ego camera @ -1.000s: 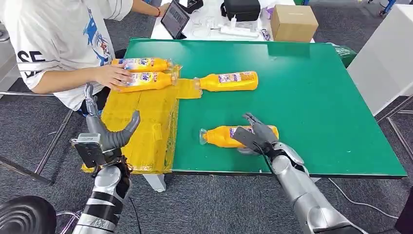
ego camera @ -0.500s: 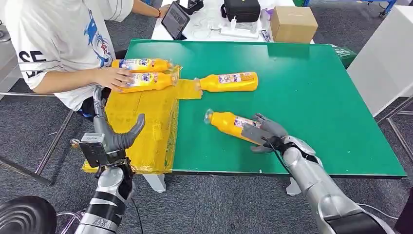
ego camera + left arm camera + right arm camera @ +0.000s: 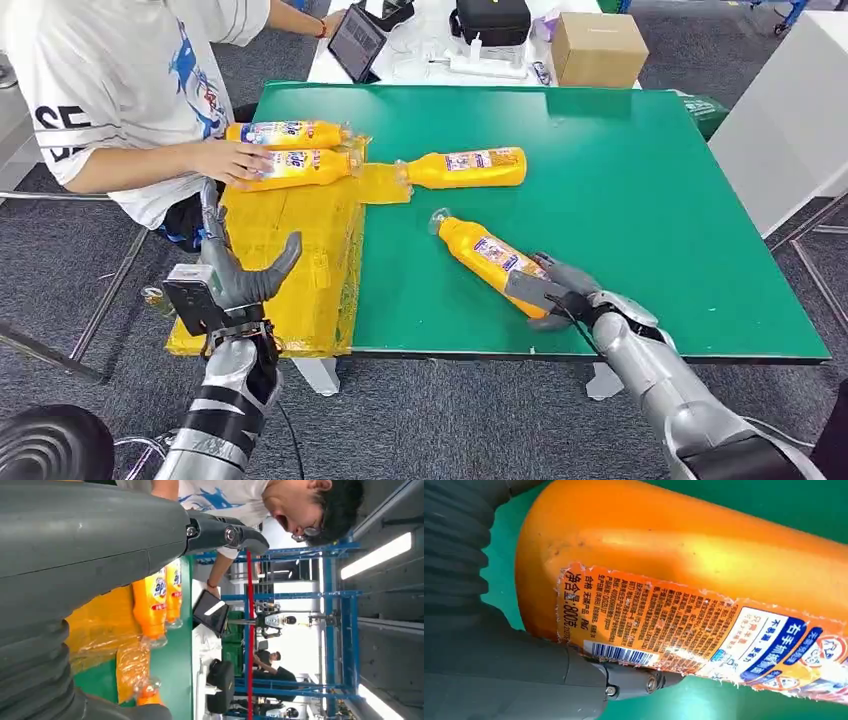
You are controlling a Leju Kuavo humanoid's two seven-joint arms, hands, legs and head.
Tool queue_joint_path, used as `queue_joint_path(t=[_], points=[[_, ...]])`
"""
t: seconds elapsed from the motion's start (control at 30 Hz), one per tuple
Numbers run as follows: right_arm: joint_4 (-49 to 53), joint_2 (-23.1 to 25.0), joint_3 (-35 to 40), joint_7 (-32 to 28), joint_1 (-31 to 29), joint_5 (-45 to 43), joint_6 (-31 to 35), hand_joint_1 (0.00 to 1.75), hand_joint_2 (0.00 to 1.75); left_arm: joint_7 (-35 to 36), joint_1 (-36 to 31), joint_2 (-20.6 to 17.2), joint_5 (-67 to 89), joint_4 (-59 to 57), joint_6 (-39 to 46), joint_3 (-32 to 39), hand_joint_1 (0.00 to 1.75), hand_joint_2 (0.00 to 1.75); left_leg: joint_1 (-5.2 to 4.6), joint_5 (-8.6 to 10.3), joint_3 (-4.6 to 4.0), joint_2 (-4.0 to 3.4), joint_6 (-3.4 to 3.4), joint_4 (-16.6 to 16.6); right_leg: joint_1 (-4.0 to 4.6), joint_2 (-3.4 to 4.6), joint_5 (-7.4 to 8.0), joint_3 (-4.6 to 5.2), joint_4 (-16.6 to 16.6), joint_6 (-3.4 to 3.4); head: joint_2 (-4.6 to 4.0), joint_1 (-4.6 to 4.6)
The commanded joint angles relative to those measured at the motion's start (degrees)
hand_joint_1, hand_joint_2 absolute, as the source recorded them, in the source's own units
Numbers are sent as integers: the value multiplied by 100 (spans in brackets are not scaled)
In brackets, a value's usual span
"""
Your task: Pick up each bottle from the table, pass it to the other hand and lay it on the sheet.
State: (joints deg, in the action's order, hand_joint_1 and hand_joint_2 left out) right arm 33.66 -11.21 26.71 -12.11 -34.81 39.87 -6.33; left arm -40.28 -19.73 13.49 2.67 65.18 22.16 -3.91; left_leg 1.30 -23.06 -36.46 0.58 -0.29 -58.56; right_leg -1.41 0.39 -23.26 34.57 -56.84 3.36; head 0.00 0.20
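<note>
Green table, grey carpet below; yellow sheet draped over the table's left end. Right hand cups the base of an orange bottle — cap angled up toward the sheet, probably for handover. Left hand waits above the sheet, fingers spread, holding nothing. Two bottles lie on the sheet under a person's hand; a third has its neck at the sheet's edge. Contents: orange liquid, level not readable.

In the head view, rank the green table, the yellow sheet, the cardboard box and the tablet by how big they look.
1. green table
2. yellow sheet
3. cardboard box
4. tablet, smallest, though box and tablet sit farthest from the camera, so their true sizes are unsure.
</note>
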Motion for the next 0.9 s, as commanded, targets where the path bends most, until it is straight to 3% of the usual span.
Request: queue_joint_path(t=[0.03,0.27,0.33,0.37,0.43,0.5,0.6,0.9], points=[[-623,377,237,86,421,-38,145,0,175,28,-287,84,7,-518,8,166,0,175,11,-4,26,-1,6,11,15,-6,2,-30,19,-18,0,-4],[-629,382,190,91,413,-69,191,0,175,28,-292,88,-9,-509,1,174,0,175,13,-8,50,-18,2,16,19,17,14,-39,23,-36,0,-2],[-650,509,46,119,476,-142,451,10,175,28,-277,76,55,-446,68,163,0,175,16,-11,56,-22,0,11,20,24,12,-44,19,-33,0,-4],[-637,578,-38,167,516,-142,667,26,175,28,-283,71,45,-454,70,184,0,175,16,-8,60,-19,3,19,22,18,14,-48,26,-38,0,-4],[-609,649,-137,178,561,-146,840,143,175,28,-258,61,69,-434,102,206,0,175,18,-13,65,-28,-1,9,21,32,12,-51,16,-31,0,-2],[-537,684,-229,167,601,-160,965,175,175,28,-250,60,51,-465,82,239,0,175,18,-10,67,-29,1,19,23,29,15,-53,24,-38,0,-4],[-443,705,-345,144,624,-158,1043,175,175,28,-233,63,78,-464,79,243,0,175,15,-21,78,-53,-10,6,18,61,13,-53,8,-30,0,-2],[-335,790,-599,132,644,-71,1181,175,175,28,-238,68,116,-490,58,247,0,175,16,-15,79,-36,-3,17,21,40,14,-60,20,-39,0,-2]])
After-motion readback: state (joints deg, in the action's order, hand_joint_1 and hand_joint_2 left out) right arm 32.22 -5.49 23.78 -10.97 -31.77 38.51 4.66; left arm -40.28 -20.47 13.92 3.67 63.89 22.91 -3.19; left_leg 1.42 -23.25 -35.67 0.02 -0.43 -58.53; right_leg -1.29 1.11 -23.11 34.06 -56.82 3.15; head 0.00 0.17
